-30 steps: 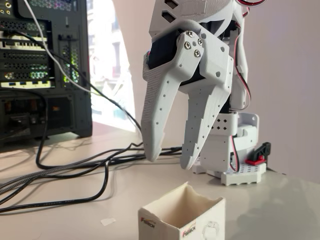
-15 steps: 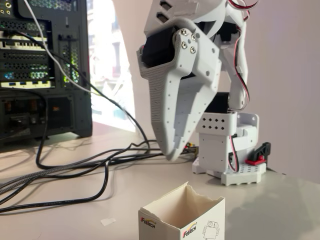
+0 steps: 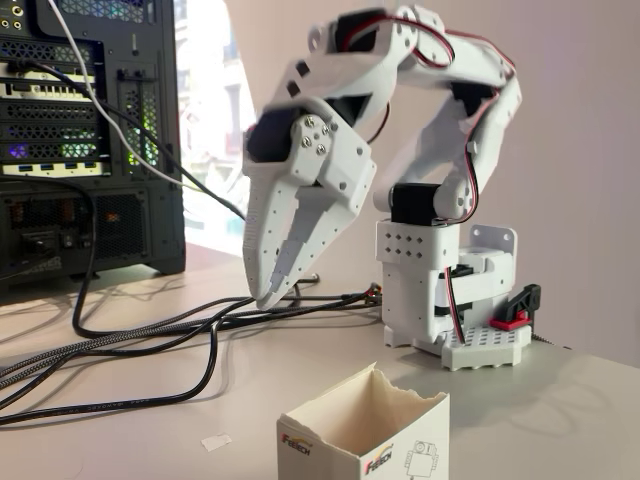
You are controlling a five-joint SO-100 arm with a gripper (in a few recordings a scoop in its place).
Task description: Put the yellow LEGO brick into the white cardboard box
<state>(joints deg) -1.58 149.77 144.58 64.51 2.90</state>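
We see the two white fingers [image 3: 278,262] of the gripper [image 3: 268,297] drawn nearly together, their tips almost meeting well above the table [image 3: 560,400], and nothing shows between them; only a thin slit stays visible higher up between the two blades. The gripper points downward and slightly left in the fixed view, hanging over the dark cables [image 3: 150,345] that run across the left half of the table. Behind it, the white arm [image 3: 420,70] arches up and over to the right, with red and black wires along its upper links, and comes down to its base [image 3: 430,290] on a white studded plate [image 3: 488,348] at the far right of the table. A red-and-black clamp piece [image 3: 518,308] sits at the right edge of that plate. Nearest to us, at the bottom centre, stands the white cardboard box [image 3: 365,430] with its ragged open top, a red-black logo on two faces and a small robot drawing; we cannot see its floor. It sits well apart from the gripper, nearer and to the right of it. A computer tower [image 3: 80,140] stands at the far left.
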